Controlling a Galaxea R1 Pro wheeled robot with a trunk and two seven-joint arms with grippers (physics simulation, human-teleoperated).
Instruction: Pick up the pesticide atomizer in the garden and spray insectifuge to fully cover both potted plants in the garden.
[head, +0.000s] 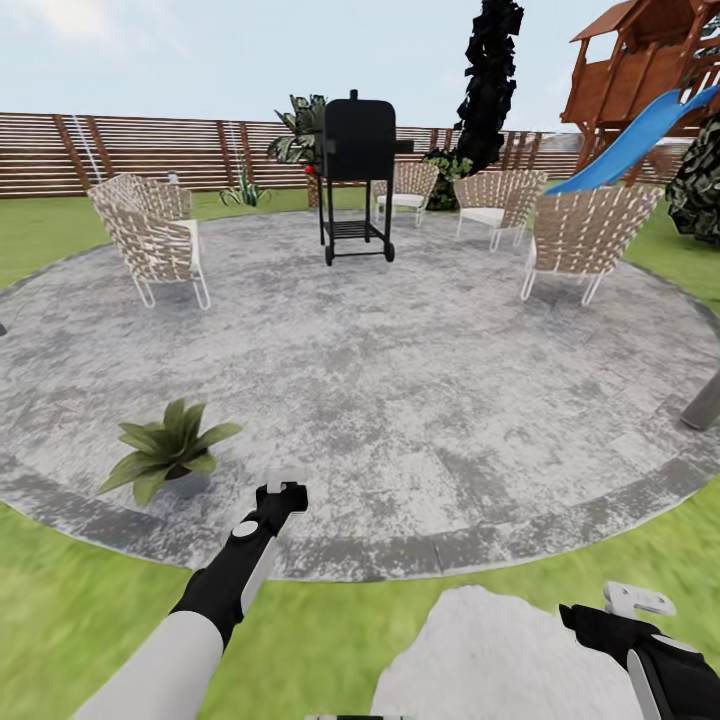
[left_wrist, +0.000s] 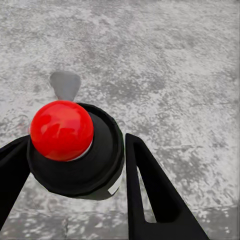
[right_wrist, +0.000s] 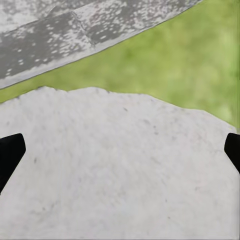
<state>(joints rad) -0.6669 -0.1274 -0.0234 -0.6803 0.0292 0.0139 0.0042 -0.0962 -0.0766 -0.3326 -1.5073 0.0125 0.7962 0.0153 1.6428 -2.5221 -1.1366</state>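
Left tool (left_wrist: 75, 165) grips one atomizer (left_wrist: 75, 150), one plant (head: 168, 450) near

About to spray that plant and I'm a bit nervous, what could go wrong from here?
1. The potted plant sits off to the left of the left gripper, so the spray may land on the paving instead.
2. The pesticide atomizer shows between the fingers with a gap on one side, so it might shift or slip.
3. Just one low plant is near; the second could get missed.

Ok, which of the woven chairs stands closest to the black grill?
The far woven chair just behind the grill, toward the fence; the other three chairs stand farther out around the patio.
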